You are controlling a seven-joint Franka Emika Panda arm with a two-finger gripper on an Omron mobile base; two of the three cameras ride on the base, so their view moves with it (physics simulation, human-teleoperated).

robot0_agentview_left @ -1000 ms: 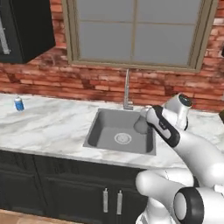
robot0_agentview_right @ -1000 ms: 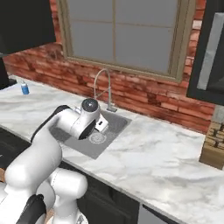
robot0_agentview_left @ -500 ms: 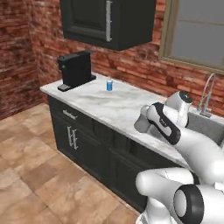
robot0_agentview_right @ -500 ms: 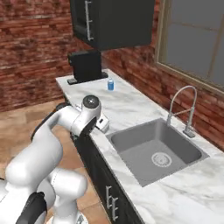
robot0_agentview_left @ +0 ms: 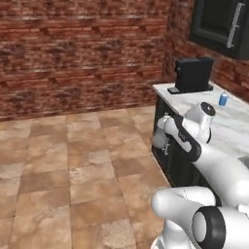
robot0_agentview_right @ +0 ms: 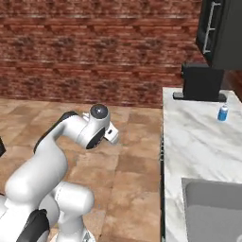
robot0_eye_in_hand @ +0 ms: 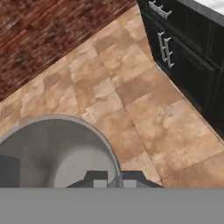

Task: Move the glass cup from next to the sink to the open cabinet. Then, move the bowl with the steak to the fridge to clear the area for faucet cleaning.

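Gripper [robot0_eye_in_hand: 113, 179] pinched shut on the rim of the glass cup [robot0_eye_in_hand: 57, 153], carried out over the tiled floor [robot0_agentview_left: 73, 160] beside the low dark cabinets [robot0_eye_in_hand: 188, 52]. Thin rim hold: risks slipping, tipping, or clipping the counter edge [robot0_agentview_right: 165, 137] mid-swing.

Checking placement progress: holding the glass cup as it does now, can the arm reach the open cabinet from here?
Probably not yet. The gripper, shut on the glass cup, hangs low over the floor tiles, while the open cabinet is not in view.
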